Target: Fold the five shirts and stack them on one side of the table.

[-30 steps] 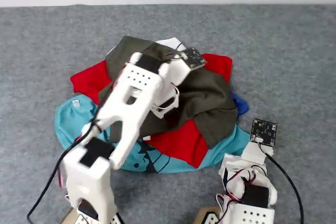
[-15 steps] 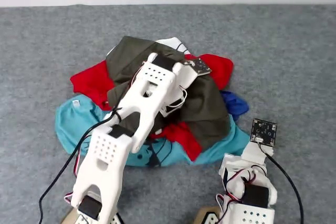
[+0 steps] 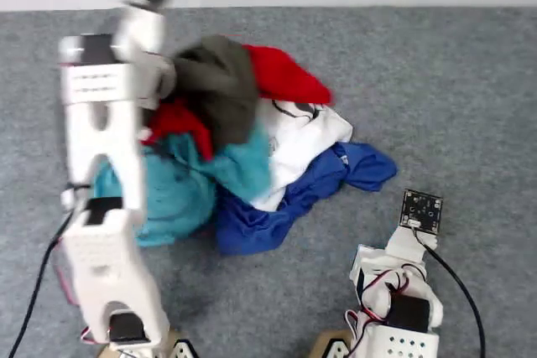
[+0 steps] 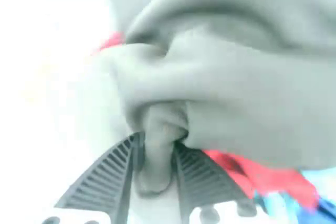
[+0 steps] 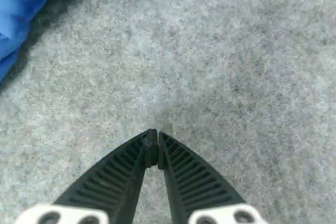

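I'm pinching a bunched fold of the olive shirt (image 4: 236,77) in the left gripper (image 4: 157,142), jaws clamped on the cloth. The fabric is looking light, limp and clingy, so I'm judging that a mid-body bunch like this will not let it hang flat. A shoulder seam or hem corner would be the better hold.

The left wrist view is giving me the pinch itself. The high view is showing the heap instead: the olive shirt (image 3: 218,81) is hanging raised at the far left of the table (image 3: 436,81), with the red shirt (image 3: 285,77) and teal shirt (image 3: 180,190) tangling against it (friction, I'd guess). The white shirt (image 3: 306,136) and blue shirt (image 3: 277,199) are lying beside them.

The right gripper (image 5: 154,148) is resting pressed together on nothing, over bare grey surface near the blue shirt's edge.
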You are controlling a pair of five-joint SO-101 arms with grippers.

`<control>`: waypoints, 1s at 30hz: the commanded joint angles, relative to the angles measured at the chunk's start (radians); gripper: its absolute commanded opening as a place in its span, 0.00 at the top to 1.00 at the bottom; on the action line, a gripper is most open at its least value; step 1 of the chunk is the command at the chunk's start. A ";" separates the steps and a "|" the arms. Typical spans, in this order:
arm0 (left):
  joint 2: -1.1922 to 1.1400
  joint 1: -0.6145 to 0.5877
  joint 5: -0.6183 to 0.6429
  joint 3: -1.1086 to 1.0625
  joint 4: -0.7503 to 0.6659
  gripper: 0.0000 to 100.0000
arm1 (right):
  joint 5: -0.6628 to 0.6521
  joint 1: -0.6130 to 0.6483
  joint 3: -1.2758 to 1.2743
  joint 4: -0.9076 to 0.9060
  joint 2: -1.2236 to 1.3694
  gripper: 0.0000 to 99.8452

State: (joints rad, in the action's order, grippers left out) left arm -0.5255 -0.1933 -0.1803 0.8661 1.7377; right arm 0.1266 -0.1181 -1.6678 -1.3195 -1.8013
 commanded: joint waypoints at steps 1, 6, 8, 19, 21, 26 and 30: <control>0.184 -0.186 0.009 0.042 0.017 1.00 | 0.006 0.004 -0.015 0.015 -0.012 0.99; 0.250 -0.439 0.008 0.042 0.015 1.00 | 0.006 0.004 -0.015 0.015 -0.012 0.99; 0.252 -0.523 -0.018 0.042 0.015 1.00 | 0.006 0.004 -0.015 0.015 -0.012 0.99; 0.305 -0.667 -0.290 -0.153 0.017 0.84 | 0.006 0.004 -0.015 0.015 -0.012 0.99; 0.345 -0.674 -0.292 -0.196 0.017 0.76 | 0.006 0.004 -0.015 0.015 -0.012 0.99; 0.477 -0.646 -0.331 -0.269 0.017 0.72 | 0.006 0.004 -0.015 0.015 -0.012 0.99; 0.583 -0.534 -0.328 -0.315 0.017 0.72 | 0.006 0.004 -0.015 0.015 -0.012 0.99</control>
State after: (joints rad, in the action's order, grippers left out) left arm -0.0483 -0.8071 -0.4994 0.5654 1.7377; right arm 0.1266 -0.1181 -1.6678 -1.3195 -1.8013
